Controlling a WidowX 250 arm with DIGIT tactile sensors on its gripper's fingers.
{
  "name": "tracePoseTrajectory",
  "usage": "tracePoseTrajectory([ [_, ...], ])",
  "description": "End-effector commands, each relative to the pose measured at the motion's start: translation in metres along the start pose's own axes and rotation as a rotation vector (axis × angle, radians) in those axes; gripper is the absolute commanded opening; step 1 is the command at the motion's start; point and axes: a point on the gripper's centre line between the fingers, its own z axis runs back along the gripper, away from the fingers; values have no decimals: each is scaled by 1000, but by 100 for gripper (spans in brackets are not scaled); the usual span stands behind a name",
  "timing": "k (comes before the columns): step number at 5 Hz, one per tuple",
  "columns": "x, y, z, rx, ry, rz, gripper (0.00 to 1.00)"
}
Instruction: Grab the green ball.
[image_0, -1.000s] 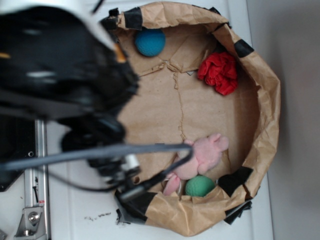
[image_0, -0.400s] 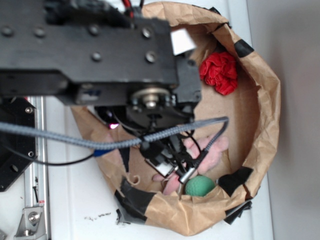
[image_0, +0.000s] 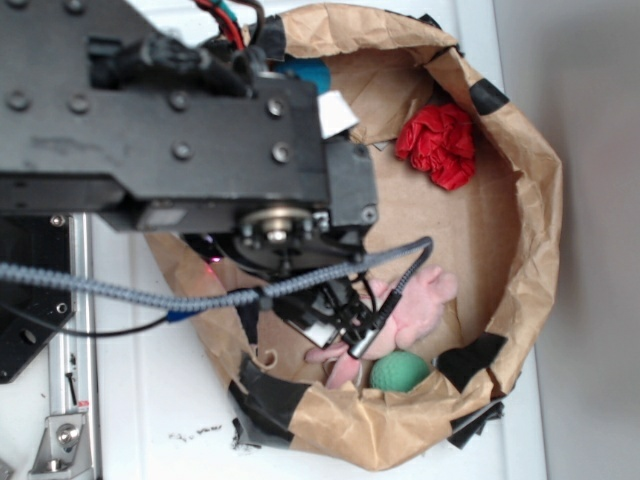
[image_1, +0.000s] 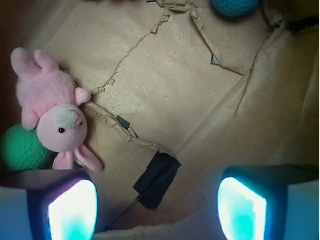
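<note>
The green ball (image_0: 399, 371) lies against the near wall of the brown paper basin, right beside the pink plush bunny (image_0: 415, 305). In the wrist view the green ball (image_1: 22, 148) shows at the left edge, partly behind the bunny's head (image_1: 61, 127). My gripper (image_1: 157, 210) hangs open above the paper floor, to the left of both as seen from outside, with nothing between its fingers. A strip of black tape (image_1: 157, 178) lies under the gap. From outside, the arm (image_0: 190, 140) covers the basin's left half and hides most of the gripper.
A teal-blue ball (image_1: 234, 6) sits at the far side of the basin, partly hidden by the arm in the exterior view (image_0: 310, 72). A crumpled red cloth (image_0: 438, 145) lies at the far right. The paper wall (image_0: 535, 210) rings everything.
The arm swung in over the basin's left half and now shifted slightly left, uncovering more of the bunny. Ball, bunny and red cloth have not moved.
</note>
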Motion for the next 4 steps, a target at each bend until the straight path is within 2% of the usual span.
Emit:
tracePoseTrajectory([
  [1,-1,4,7,-33,-27,0,100],
  [2,6,-21,-7,-45,22,121,100],
  [3,27,-52,-10,-88,38,314,100],
  [4,34,-64,-27,-100,21,447,100],
])
